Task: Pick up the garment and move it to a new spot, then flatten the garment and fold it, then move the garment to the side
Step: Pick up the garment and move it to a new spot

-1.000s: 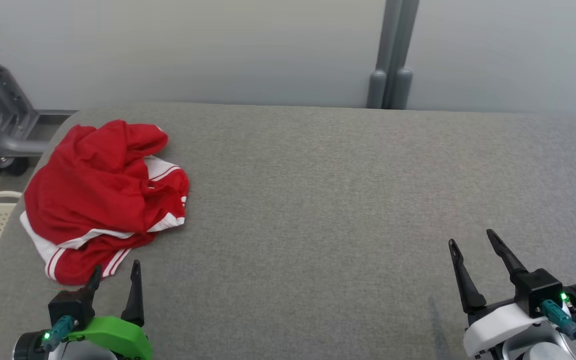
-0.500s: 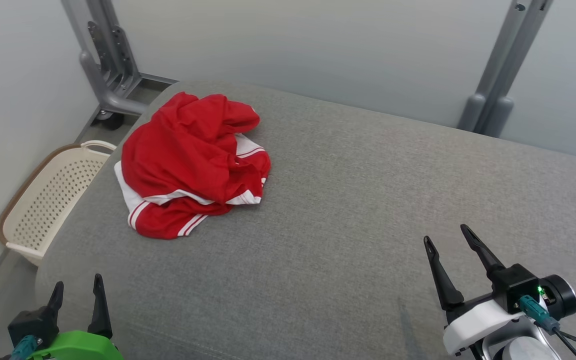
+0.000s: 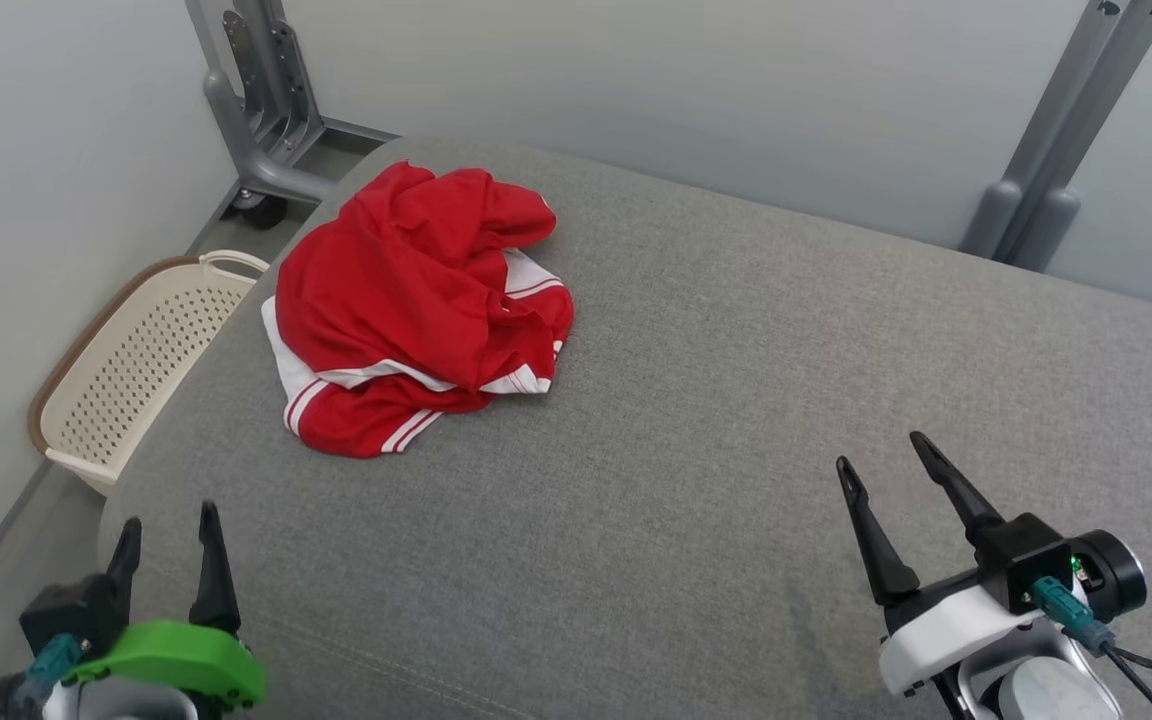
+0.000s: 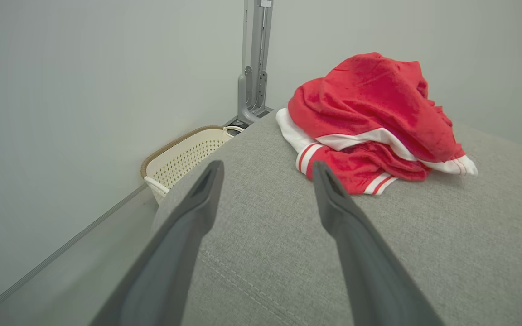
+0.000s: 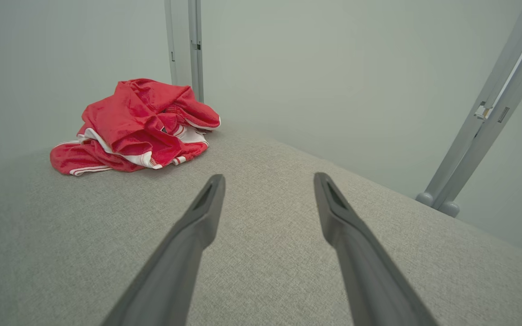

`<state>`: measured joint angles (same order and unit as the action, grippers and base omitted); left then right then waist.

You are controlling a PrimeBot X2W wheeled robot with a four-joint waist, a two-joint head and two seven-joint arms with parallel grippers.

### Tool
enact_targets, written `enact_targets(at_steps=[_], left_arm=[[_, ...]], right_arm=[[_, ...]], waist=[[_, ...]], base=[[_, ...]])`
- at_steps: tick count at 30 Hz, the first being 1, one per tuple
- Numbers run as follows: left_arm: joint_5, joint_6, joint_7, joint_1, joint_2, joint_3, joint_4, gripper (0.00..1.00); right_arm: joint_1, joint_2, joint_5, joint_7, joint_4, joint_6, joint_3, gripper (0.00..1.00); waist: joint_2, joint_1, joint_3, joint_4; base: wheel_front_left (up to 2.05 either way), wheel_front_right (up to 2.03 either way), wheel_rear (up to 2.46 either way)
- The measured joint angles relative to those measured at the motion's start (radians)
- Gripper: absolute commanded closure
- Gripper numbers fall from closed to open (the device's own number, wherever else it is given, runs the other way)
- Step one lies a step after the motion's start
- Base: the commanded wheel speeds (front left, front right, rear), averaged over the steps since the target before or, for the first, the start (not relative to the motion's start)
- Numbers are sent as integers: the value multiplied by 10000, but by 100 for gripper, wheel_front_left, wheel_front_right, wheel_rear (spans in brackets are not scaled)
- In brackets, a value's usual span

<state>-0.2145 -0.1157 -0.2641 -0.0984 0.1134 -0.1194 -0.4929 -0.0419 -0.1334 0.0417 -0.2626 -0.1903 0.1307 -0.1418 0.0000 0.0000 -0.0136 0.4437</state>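
A grey fabric-covered tabletop [image 3: 736, 400] stands against pale walls, with grey metal posts [image 3: 261, 110] behind it. From the head view, a crumpled red garment [image 3: 416, 300] with white stripes lies in a heap at about ten o'clock, near the tabletop's far left corner. A cream perforated basket [image 3: 136, 370] sits on the floor just beside that edge, at nine o'clock. The left pincer [image 3: 168, 515] hovers at seven o'clock and the right pincer [image 3: 878, 450] at four o'clock — both spread wide, holding nothing, well apart from the garment. The left wrist view takes in the basket at ten o'clock and the garment at one o'clock, just past the fingertips. The right wrist view puts the garment farther off at eleven o'clock, with a slanted post at three o'clock.
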Motion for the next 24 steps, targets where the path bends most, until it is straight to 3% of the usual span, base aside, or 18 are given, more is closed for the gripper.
enact_targets(at_steps=[5, 12, 19, 24], left_arm=[[-560, -65, 15, -1180, -265, 222, -192, 0], [-2109, -52, 1264, -3702, -575, 571, -1452, 0], [-3315, 405, 2514, -5564, -627, 1141, -3112, 0], [-3499, 756, 2598, -6230, -637, 1204, -4031, 0]], right_arm=[[-361, -270, -17, 0, 165, 0, 33, 0], [-1127, -656, -90, 0, 437, 0, -188, 0], [-1555, -779, -86, 0, 566, 2, -328, 0], [-1616, -773, -75, 0, 616, 0, -297, 0]], waist=[[0, 0, 549, -122], [0, 0, 1649, -396], [0, 1, 2617, -912], [0, 1, 2969, -1432]], base=[[0, 0, 0], [0, 0, 0], [0, 0, 0], [0, 0, 0]])
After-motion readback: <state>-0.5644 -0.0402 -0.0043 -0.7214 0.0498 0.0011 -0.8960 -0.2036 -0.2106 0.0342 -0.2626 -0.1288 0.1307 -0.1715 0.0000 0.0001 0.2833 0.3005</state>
